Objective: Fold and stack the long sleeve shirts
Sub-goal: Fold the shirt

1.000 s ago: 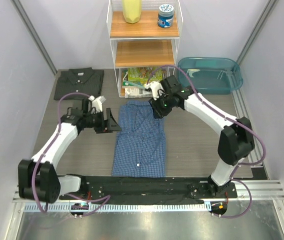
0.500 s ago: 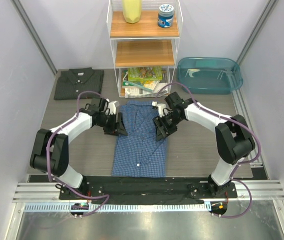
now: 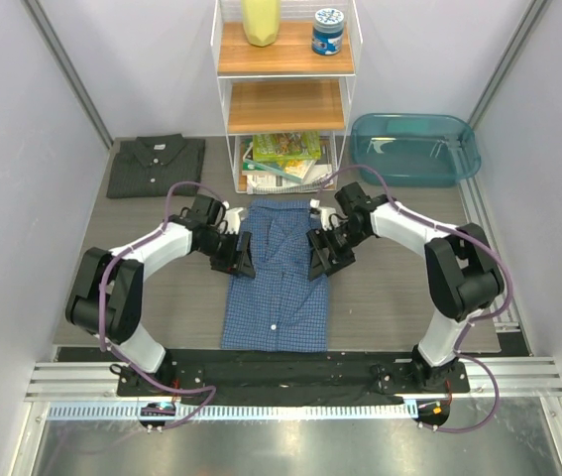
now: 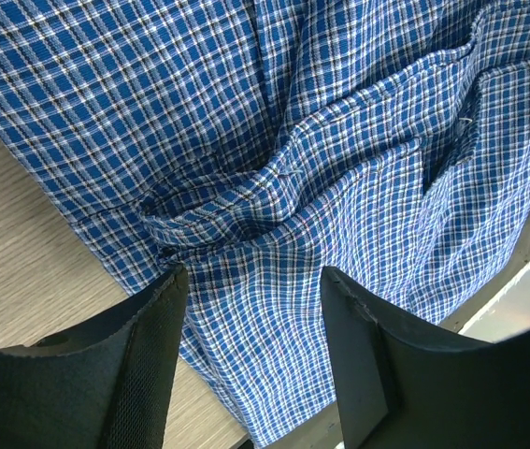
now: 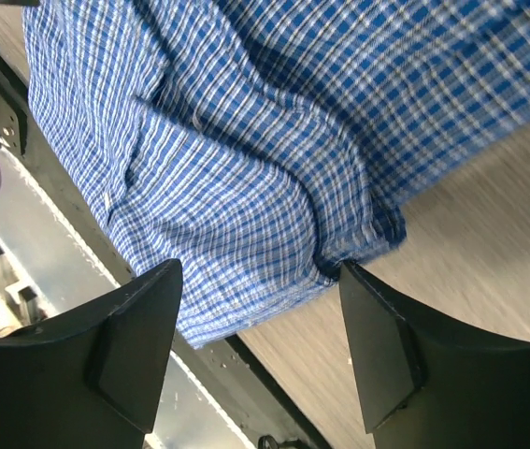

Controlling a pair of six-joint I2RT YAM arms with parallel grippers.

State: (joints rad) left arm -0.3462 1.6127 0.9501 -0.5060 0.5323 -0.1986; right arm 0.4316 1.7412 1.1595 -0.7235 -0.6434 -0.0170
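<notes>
Left claw (image 3: 235, 255) and right claw (image 3: 320, 252) both stand open at mid-frame. Each straddles a side edge of the blue checked shirt (image 3: 277, 293), with bunched cloth between the fingers but nothing clamped (both wrist views show the gap). That shirt lies as a long strip on the bench (image 3: 390, 288), and the charcoal shirt (image 3: 155, 166) sits folded at upper left. I judge the crosswise fold is in hand, so next both claws should pinch together and carry the collar end evenly toward the hem.
</notes>
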